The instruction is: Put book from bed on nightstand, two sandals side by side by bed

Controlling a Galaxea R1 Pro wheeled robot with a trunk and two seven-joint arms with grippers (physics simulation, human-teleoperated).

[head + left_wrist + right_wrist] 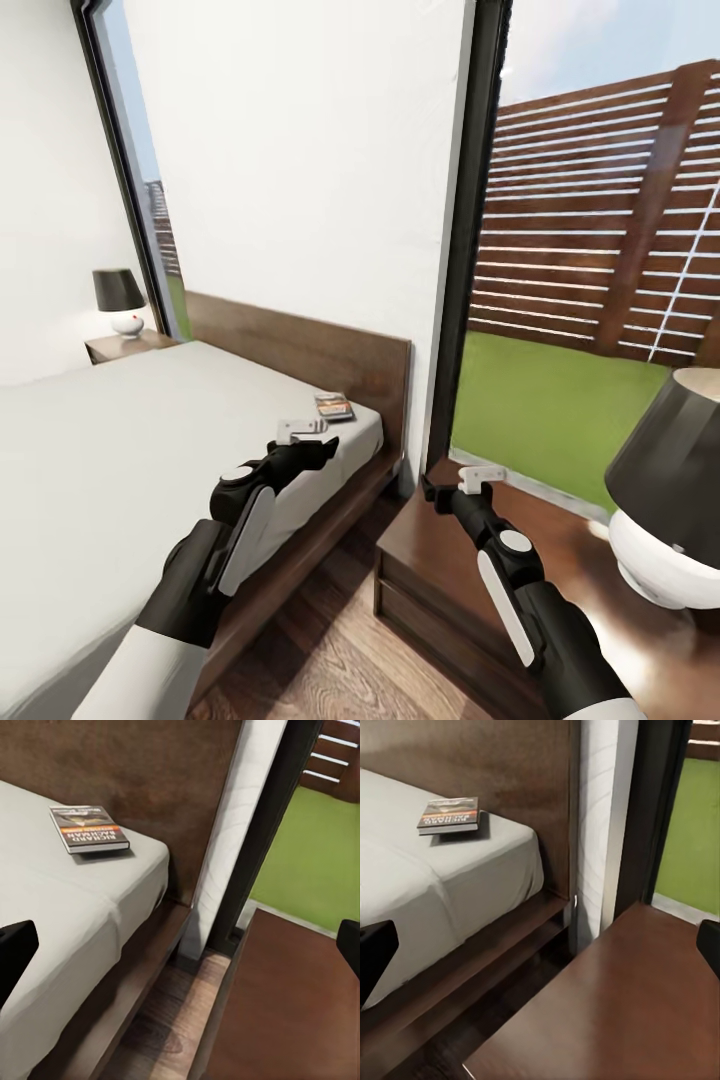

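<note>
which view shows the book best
The left wrist view: the book lies largest there, cover lettering readable, on the mattress corner by the headboard. The right wrist view shows it smaller and flatter. The head view shows it tiny beyond the left gripper.

Book [88, 829] cover — "RICHARD BACHMAN"

Matt pale grey cloth mattress [120, 440], dark brown wood-grain headboard [330, 355], glossy reddish-brown wooden nightstand [440, 560], smooth paper-covered book [88, 829]
</note>
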